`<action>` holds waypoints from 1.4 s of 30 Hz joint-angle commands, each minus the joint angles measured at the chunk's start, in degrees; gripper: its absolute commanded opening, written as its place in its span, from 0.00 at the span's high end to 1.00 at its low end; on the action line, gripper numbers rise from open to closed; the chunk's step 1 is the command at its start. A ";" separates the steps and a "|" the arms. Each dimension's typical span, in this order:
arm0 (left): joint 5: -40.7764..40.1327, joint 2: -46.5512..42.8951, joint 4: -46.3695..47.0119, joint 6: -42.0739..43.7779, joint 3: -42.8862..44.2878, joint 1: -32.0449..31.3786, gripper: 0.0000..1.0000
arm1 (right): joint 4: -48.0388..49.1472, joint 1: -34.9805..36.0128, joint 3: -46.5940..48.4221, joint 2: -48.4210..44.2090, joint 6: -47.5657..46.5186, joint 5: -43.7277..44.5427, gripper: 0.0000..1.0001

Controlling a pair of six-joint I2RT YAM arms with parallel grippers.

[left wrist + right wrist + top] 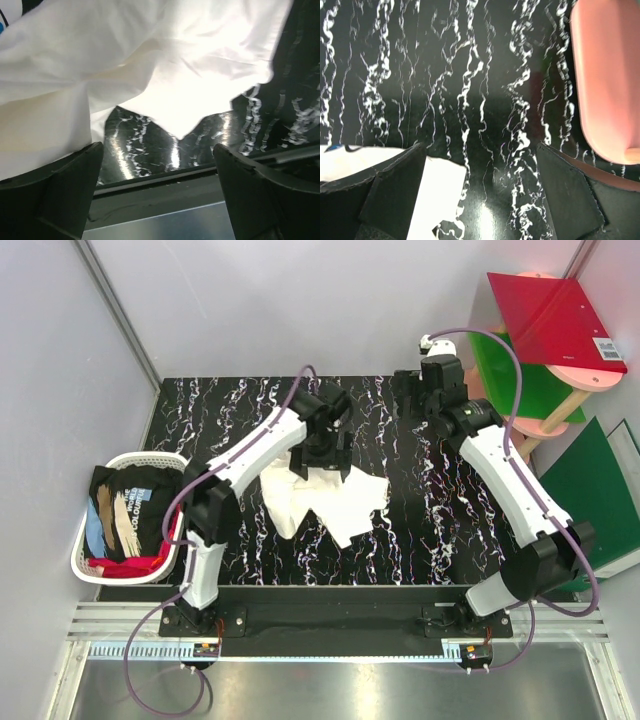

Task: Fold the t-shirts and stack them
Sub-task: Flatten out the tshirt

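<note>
A cream-white t-shirt [335, 502] lies crumpled in the middle of the black marbled table [440, 530]. My left gripper [322, 466] hangs open over the shirt's far edge. In the left wrist view the white shirt [150, 55] fills the top, and nothing is between the gripper's [157, 192] jaws. My right gripper [410, 390] is open and empty over bare table at the back right. In its wrist view the gripper [480, 200] has a corner of the shirt [440, 200] at lower left. Other shirts, black with tan streaks [125, 505] and red [135, 565], lie in a basket.
The white basket [150, 459] stands off the table's left edge. At the right stand a red board [555, 315], a green board [520, 380], a pink stand [548, 423], also in the right wrist view [607, 80], and a dark green board [600, 490].
</note>
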 commanded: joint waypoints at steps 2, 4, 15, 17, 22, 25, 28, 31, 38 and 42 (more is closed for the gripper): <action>-15.87 2.97 -7.82 9.53 4.18 -2.10 0.01 | -0.46 0.32 1.28 1.17 1.52 -3.21 0.00; -18.79 3.16 -7.83 11.29 4.01 -3.24 0.01 | -0.64 0.32 1.19 1.52 1.61 -3.74 0.00; -31.02 6.49 -5.11 14.37 -3.90 -4.65 0.01 | -0.73 0.32 1.90 3.19 2.14 -3.74 0.00; -33.21 7.63 -5.10 14.20 -4.69 -4.48 0.01 | -0.90 0.32 2.16 3.28 2.05 -3.56 0.00; -36.72 9.13 -5.10 12.97 -4.69 -2.90 0.99 | -1.34 0.32 2.34 3.28 2.23 -3.92 0.00; -39.62 9.31 -6.94 10.25 -4.78 -0.97 1.00 | -1.43 0.41 2.34 3.28 2.49 -4.00 0.00; -39.99 5.63 -7.12 7.26 -6.79 2.45 1.00 | -1.69 0.32 2.34 3.45 2.84 -4.97 0.00; -39.72 0.09 -7.04 3.49 -9.25 6.05 1.00 | -2.48 0.32 2.16 3.80 3.46 -6.81 0.00; -36.74 -9.32 -3.08 -1.62 -13.13 14.32 1.00 | -11.35 0.24 1.19 11.08 5.91 -28.13 0.00; -37.00 -7.05 -3.26 -2.06 -12.52 17.14 1.00 | -18.11 0.32 1.37 20.65 9.51 -48.42 0.00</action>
